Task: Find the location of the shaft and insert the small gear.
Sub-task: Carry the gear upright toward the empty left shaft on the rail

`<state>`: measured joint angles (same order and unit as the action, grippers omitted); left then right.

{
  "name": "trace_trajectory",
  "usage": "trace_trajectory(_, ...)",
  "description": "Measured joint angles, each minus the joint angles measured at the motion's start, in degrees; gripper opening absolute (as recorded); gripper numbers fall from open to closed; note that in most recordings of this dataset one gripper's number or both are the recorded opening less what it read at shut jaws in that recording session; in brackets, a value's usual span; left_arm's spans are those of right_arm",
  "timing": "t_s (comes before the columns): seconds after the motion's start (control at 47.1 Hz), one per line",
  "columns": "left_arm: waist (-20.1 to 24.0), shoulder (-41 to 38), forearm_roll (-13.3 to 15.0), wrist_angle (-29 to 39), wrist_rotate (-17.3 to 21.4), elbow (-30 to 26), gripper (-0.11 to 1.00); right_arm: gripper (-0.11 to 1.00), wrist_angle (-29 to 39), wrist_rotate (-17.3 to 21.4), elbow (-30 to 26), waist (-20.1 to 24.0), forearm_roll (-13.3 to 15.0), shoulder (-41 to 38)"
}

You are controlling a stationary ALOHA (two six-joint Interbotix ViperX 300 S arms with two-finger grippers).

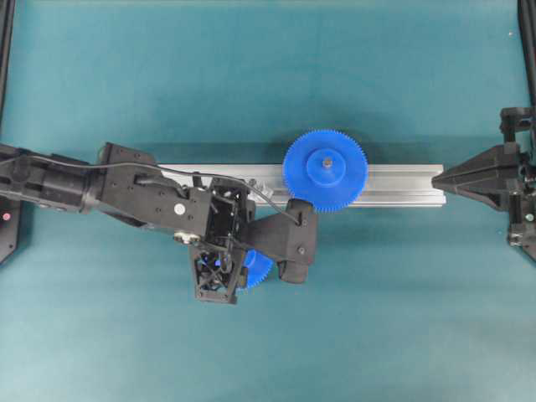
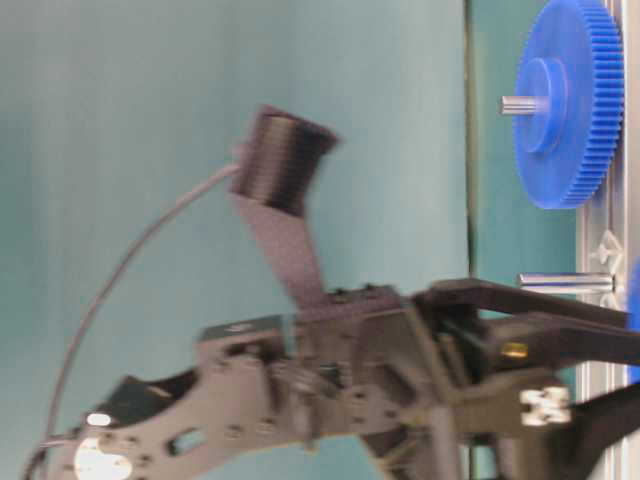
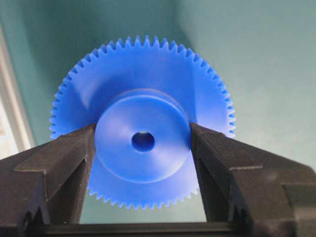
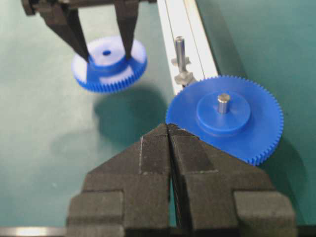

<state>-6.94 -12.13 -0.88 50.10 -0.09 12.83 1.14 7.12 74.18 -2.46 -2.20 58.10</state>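
My left gripper [image 3: 142, 129] is shut on the raised hub of the small gear [image 3: 148, 69], one finger on each side. The right wrist view shows this blue toothed wheel [image 4: 109, 66] held a little above the mat, its shadow below it, to the left of the rail. In the overhead view only an edge of the small gear [image 1: 260, 268] shows under the left arm. The shaft [image 4: 179, 49], a thin grey upright pin, stands bare on the rail with shiny pieces at its base; it also shows as the shaft [image 2: 565, 283] from table level. My right gripper [image 4: 168, 127] is shut and empty.
A larger blue gear [image 1: 325, 170] sits on its own pin on the long aluminium rail [image 1: 402, 186], to the right of the bare pin. The right gripper [image 1: 440, 178] is held up in the air near the rail's right end. Teal mat lies all around.
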Motion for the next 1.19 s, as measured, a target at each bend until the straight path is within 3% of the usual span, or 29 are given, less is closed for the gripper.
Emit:
trace_trajectory(0.191, 0.00, 0.35, -0.09, 3.60, 0.18, -1.67, 0.64, 0.00, 0.00, 0.00, 0.00, -0.09, 0.00, 0.00)
trace_trajectory(0.51, 0.26, 1.32, -0.09, 6.15, 3.78, -5.36, 0.64, 0.00, 0.00, -0.18, 0.00, 0.00, 0.00, 0.00)
trace_trajectory(1.19, 5.27, 3.69, -0.18, 10.28, 6.77, -8.96, 0.64, 0.00, 0.18, 0.00, 0.44, 0.00, 0.00, 0.09)
